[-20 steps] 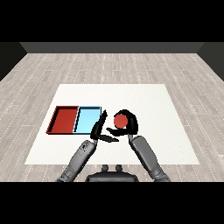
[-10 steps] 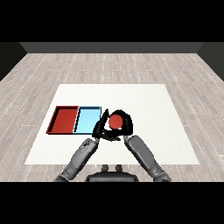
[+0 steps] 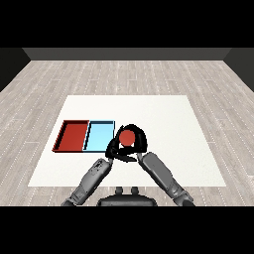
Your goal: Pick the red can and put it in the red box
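A single round red can (image 3: 127, 137) sits inside the curled fingers of the robot's black right hand (image 3: 138, 141), just right of the shallow light blue tray (image 3: 98, 135), near its front right corner. The black left hand (image 3: 114, 148) lies against the right one; whether its fingers are apart cannot be told. The one flat red tray (image 3: 73, 136) adjoins the blue tray's left edge, while wide bare white table (image 3: 163, 119) stretches behind and to the right
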Robot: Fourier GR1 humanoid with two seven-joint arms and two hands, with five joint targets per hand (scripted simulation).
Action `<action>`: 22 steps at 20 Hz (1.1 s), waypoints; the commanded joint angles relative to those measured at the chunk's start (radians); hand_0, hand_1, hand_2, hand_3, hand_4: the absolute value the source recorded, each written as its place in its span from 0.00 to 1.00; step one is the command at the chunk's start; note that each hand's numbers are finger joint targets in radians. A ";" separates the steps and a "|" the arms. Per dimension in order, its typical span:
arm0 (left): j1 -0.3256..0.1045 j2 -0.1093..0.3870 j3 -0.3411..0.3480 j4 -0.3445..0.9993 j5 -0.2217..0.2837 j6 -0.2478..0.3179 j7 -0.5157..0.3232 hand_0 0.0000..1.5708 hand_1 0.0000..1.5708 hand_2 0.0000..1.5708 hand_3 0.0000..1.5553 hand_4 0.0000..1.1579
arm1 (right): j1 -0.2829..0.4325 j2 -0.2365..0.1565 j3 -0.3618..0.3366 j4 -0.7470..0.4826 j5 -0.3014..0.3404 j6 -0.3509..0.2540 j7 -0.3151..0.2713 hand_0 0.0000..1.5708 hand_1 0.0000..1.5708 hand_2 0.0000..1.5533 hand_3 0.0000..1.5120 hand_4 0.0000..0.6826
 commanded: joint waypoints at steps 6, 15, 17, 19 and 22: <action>-0.051 -0.009 0.004 0.005 0.019 0.162 0.031 0.00 0.00 0.00 0.00 0.71 | 0.022 -0.021 0.035 -0.066 0.038 -0.036 0.058 0.98 0.98 0.95 0.93 0.95; -0.145 -0.009 -0.129 0.122 0.185 0.344 -0.025 1.00 1.00 0.99 0.95 0.97 | -0.067 0.004 0.012 -0.018 0.008 -0.044 0.091 0.95 0.95 0.93 0.92 0.95; -0.094 -0.009 -0.120 0.124 0.188 0.330 -0.102 1.00 1.00 0.99 0.95 0.97 | 0.002 0.004 0.080 -0.019 -0.007 -0.086 0.005 0.94 0.94 0.93 0.92 0.94; -0.076 -0.008 -0.104 0.033 0.127 0.348 -0.033 1.00 1.00 0.99 0.95 0.98 | 0.034 0.004 0.068 -0.034 0.009 -0.048 -0.004 0.94 0.94 0.93 0.92 0.94; -0.098 -0.008 -0.060 0.036 0.134 0.353 -0.090 1.00 1.00 1.00 0.95 0.98 | 0.001 0.004 0.077 -0.068 -0.003 -0.079 0.064 0.95 0.95 0.93 0.92 0.93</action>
